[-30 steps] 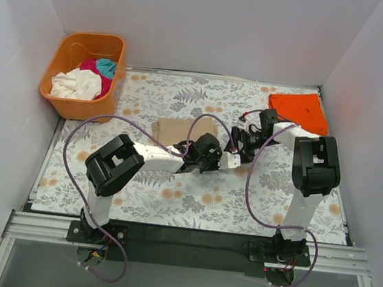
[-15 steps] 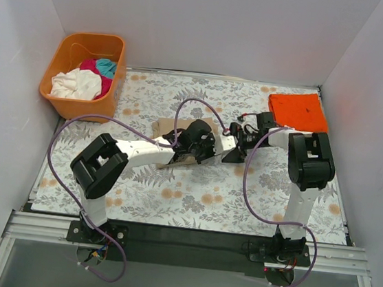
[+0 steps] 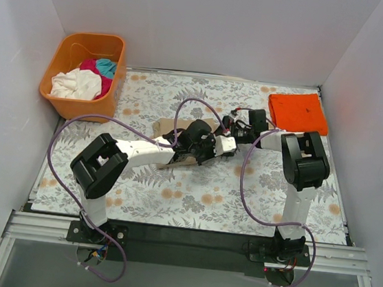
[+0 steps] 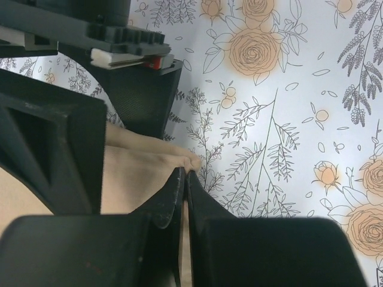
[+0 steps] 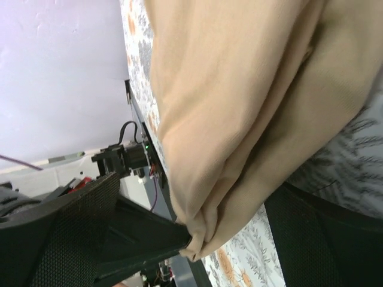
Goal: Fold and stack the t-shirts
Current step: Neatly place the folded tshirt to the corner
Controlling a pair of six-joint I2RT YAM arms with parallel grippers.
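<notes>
Left wrist view: left claw point(image 4: 182, 173) fingers pressed together, pinching folded edge of tan t-shirt point(image 4: 134, 179) on floral tabletop point(image 4: 287, 119). Meanwhile right claw point(image 5: 197, 185) spread wide, tan cloth between fingers, ungripped. Folded orange t-shirt point(image 3: 299, 111) at far right corner.

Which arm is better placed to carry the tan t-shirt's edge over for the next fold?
Left, most likely: the left claw is shut on the tan t-shirt at its edge, while the right claw stands open around the cloth, gripping nothing.
</notes>
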